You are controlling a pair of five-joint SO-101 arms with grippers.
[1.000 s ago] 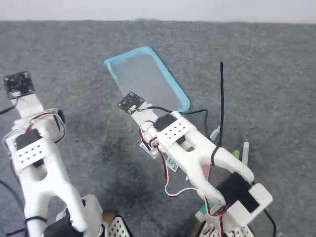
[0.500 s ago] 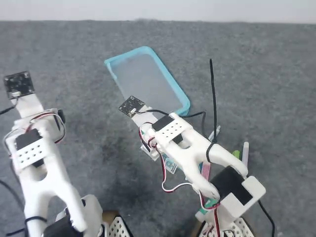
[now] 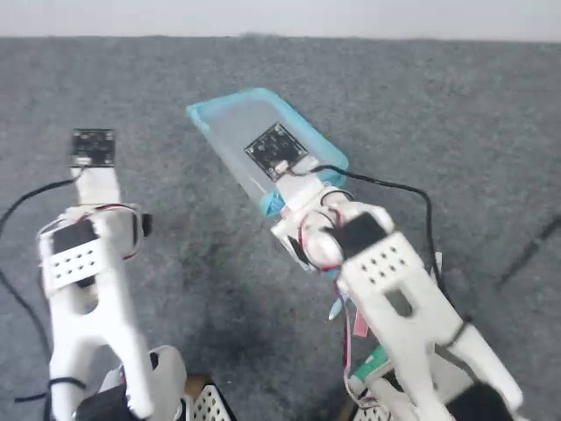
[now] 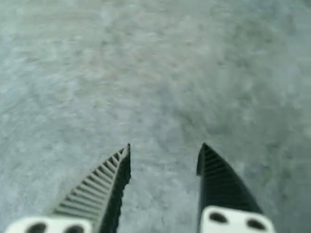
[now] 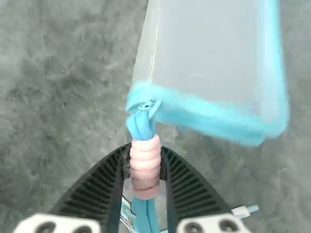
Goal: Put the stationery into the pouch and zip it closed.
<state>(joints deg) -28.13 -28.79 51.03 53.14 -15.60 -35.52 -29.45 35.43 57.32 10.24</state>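
Jaws of the right gripper (image 5: 145, 154) pinch a blue strap (image 5: 144, 177) at its pink sleeve, joined to an end corner of the pouch (image 5: 209, 63), which is lifted at that end off the grey mat (image 4: 146, 58). Left gripper (image 4: 165, 145) hangs spread over bare mat. We cannot tell if the mouth is open

Setting: a robotics test bench, not a domestic room. Evidence: a plain grey felt-like mat (image 3: 193, 289) covers the table up to a bare pale wall (image 3: 280, 16) at 12 o'clock. The white left arm (image 3: 83, 289) at 8 o'clock and right arm (image 3: 394, 281) at 4 o'clock carry exposed wiring (image 3: 377, 181) and uncased camera boards (image 3: 93, 146).
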